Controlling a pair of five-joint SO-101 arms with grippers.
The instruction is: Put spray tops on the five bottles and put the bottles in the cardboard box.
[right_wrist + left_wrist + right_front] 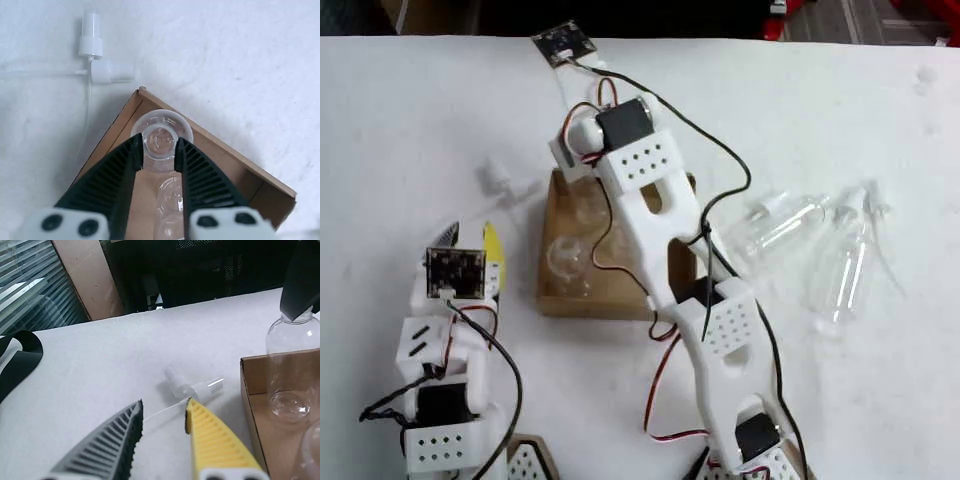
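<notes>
Right hand: pinching the neck of an uncapped bottle, which is standing upright in a corner of the cardboard box.
Left hand: hovering spread, just short of a spray top lying on the surface.
Next move: probably calling for the tube entering the mouth first, bottle held plumb.

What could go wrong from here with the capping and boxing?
1. The bottle in the right gripper stands in the cardboard box with its neck open, so it may end up boxed without a top.
2. The spray tops lie close together on the table with thin tubes trailing. The open left gripper might catch or drag both.
</notes>
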